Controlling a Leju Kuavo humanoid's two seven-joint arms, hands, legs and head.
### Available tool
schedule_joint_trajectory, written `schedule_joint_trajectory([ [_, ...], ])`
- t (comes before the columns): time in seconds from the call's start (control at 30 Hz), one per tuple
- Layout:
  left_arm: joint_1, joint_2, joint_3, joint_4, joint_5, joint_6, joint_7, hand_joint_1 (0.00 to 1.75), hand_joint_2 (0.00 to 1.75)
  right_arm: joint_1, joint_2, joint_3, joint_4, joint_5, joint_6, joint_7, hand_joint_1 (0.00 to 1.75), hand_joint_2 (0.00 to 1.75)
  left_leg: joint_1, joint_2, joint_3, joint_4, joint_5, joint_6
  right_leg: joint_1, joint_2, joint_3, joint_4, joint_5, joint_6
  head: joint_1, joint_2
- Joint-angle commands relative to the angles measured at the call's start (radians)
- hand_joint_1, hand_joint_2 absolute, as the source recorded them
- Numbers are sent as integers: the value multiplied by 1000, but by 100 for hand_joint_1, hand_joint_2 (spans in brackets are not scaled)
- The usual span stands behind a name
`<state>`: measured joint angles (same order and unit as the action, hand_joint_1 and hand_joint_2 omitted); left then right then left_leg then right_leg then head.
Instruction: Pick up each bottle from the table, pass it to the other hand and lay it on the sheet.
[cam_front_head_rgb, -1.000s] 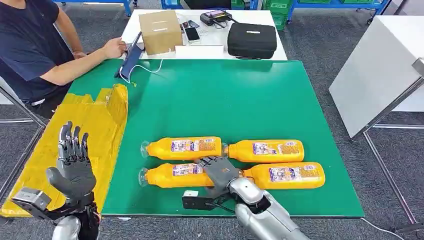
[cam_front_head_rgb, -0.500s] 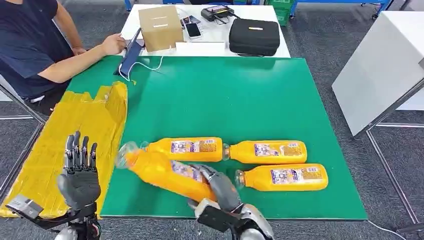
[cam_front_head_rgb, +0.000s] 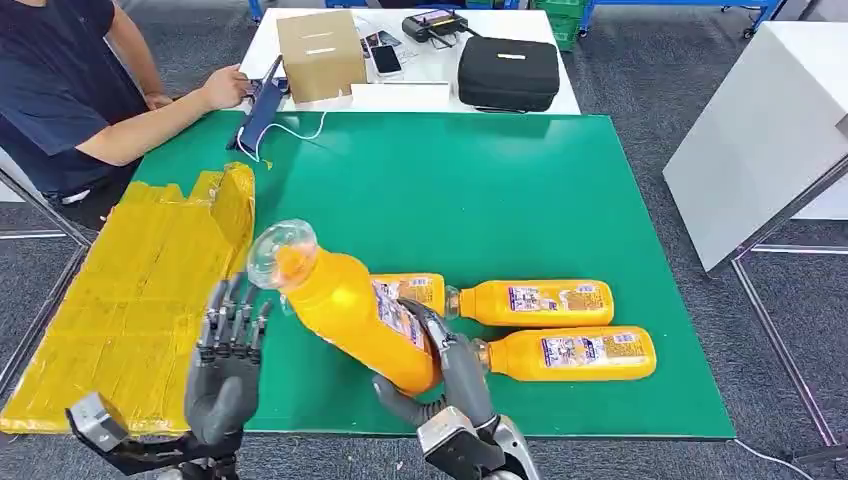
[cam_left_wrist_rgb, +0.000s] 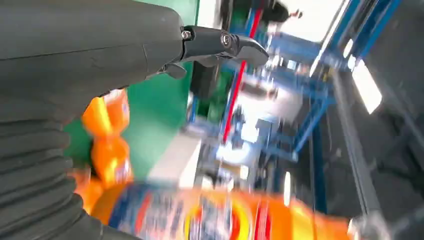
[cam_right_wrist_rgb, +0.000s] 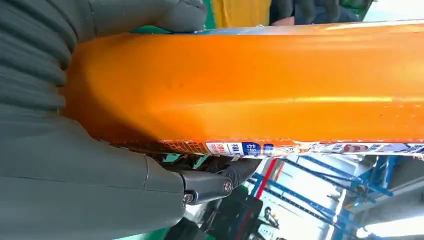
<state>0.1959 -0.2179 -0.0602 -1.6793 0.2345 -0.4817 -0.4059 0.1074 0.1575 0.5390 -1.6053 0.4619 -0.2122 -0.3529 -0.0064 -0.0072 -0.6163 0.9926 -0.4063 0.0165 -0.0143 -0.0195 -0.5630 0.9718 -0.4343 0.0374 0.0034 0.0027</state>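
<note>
Right hand (cam_front_head_rgb: 440, 375) grips the lifted bottle (cam_front_head_rgb: 345, 305) by its base, cap tilted toward the left hand (cam_front_head_rgb: 228, 365), whose fingers (cam_front_head_rgb: 232, 318) spread apart, empty, beside the yellow sheet (cam_front_head_rgb: 130, 290), ready for the pass above the green worktop (cam_front_head_rgb: 480, 190)

Glossy orange plastic bottle (cam_front_head_rgb: 350, 312), matt green table (cam_front_head_rgb: 480, 190), crinkled yellow sheet (cam_front_head_rgb: 140, 290), matt dark hand (cam_front_head_rgb: 225, 375)
</note>
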Motion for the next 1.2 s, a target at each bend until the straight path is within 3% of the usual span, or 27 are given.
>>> schedule_joint_trajectory([
  [0.03,-3,70,-130,24,12,-14,-8,0,175,-91,28,26,161,37,29,25,175,175,1,3,5,-1,-2,-2,1,4,5,-2,-1,-2,0,0],
  [0.4,-23,71,-122,41,18,-21,-2,0,175,-143,29,74,289,86,74,71,175,175,2,1,5,-1,-2,-2,2,3,5,-2,-1,-2,0,0],
  [0.77,-83,82,-71,131,-107,68,16,0,175,-240,70,291,559,265,77,74,175,175,2,1,6,-2,-1,-3,2,3,6,-3,-1,-2,0,0],
  [1.17,-93,85,-62,151,-166,99,11,0,175,-251,71,296,565,266,78,77,175,175,1,0,2,-1,0,-1,1,0,2,-1,-1,-1,0,0],
  [1.2,-93,83,-59,151,-179,107,10,12,175,-249,71,293,563,265,79,81,175,175,2,-1,4,-1,-1,-2,1,0,5,-2,-1,-2,0,0],
])
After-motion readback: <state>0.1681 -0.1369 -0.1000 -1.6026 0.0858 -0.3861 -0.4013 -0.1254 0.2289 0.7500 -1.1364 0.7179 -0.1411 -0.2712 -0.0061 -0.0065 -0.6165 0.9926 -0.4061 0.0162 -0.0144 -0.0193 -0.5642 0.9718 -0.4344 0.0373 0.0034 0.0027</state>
